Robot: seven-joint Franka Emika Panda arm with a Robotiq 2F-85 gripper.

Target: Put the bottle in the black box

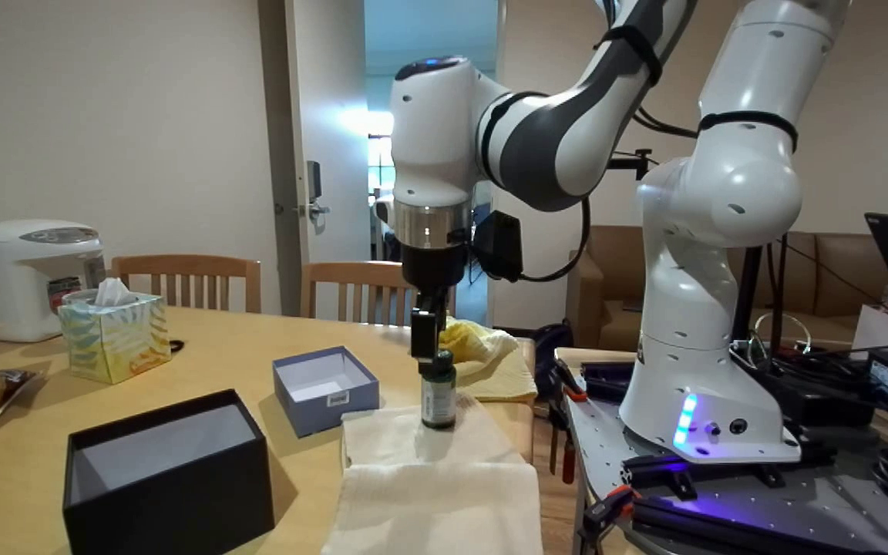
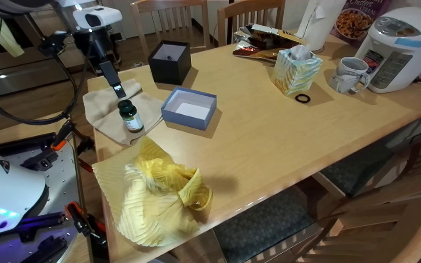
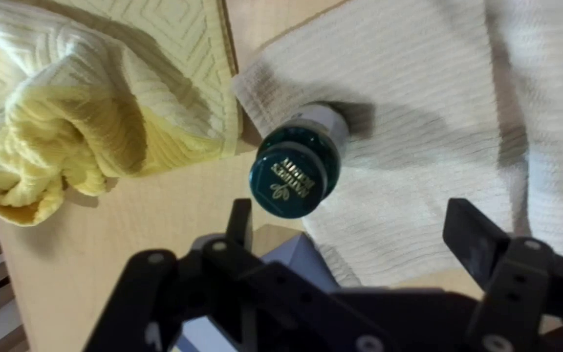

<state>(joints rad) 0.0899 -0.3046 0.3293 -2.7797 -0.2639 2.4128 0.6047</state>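
One green bottle (image 2: 131, 117) outside the black box (image 2: 165, 71), jaws spread wide

Just one bottle, and it stands upright on a beige cloth (image 1: 428, 505) near the edge of the table (image 2: 269, 131). From here I can read Nature's Bounty on its dark green cap; a pale label runs round the body. The one gripper (image 3: 347, 225) hangs close by that cap, its jaws well apart, and the bottle stands free of them.

I count two open-topped boxes. The smaller, a blue-grey box (image 2: 185, 119), sits right at the beige cloth's edge. The black box stands near that one and has one small dark object (image 2: 169, 57) inside, too tiny for me to name.

A yellow cloth (image 2: 159, 197) lies bunched near the bottle; whether it is one piece or two I can't tell. Farther along the table I see one tissue box (image 2: 294, 75), one black ring (image 2: 302, 94) just beside it, one marbled mug (image 2: 347, 76), one hot-water dispenser (image 2: 397, 47), one paper towel roll (image 2: 320, 23), one cereal box (image 2: 356, 23) and some foil snack bags (image 2: 263, 42) whose number I can't make out. In an exterior view, two wooden chairs (image 1: 186, 266) stand along the table.
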